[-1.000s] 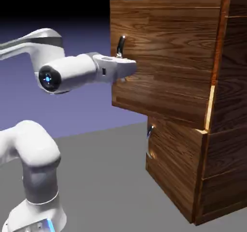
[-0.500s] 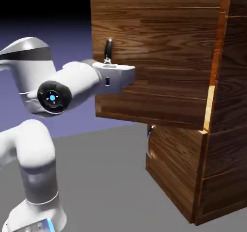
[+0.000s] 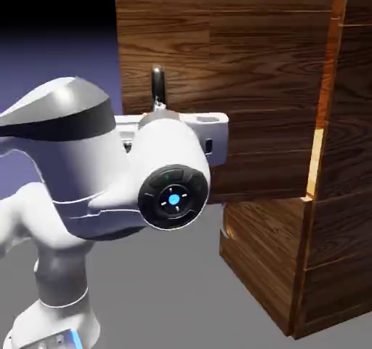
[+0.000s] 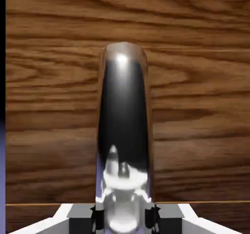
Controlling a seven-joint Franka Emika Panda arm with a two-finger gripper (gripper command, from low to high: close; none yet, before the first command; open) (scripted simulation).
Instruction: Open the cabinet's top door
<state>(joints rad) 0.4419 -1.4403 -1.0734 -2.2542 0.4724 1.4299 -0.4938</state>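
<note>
The cabinet (image 3: 341,158) of reddish-brown wood stands at the exterior view's right. Its top door (image 3: 240,64) is swung well out from the body toward the left, with a bright gap showing at the hinge side. The curved silver handle (image 3: 157,86) sticks up near the door's free edge. My gripper (image 3: 158,112) is shut on the handle, mostly hidden behind my own wrist. In the hand view the handle (image 4: 124,126) fills the middle against the door's wood (image 4: 195,82), and my gripper (image 4: 124,219) clamps its lower end between the grey fingertips (image 4: 155,217).
The shorter lower panel (image 3: 261,260) sits below the open door. My white forearm and elbow (image 3: 109,173) bulk large at the exterior view's left, close to the camera. Grey table surface (image 3: 167,297) lies in front of the cabinet.
The top door has swung further out to the exterior view's left. My hand went with it, still on the handle, and my arm folded back toward the camera.
</note>
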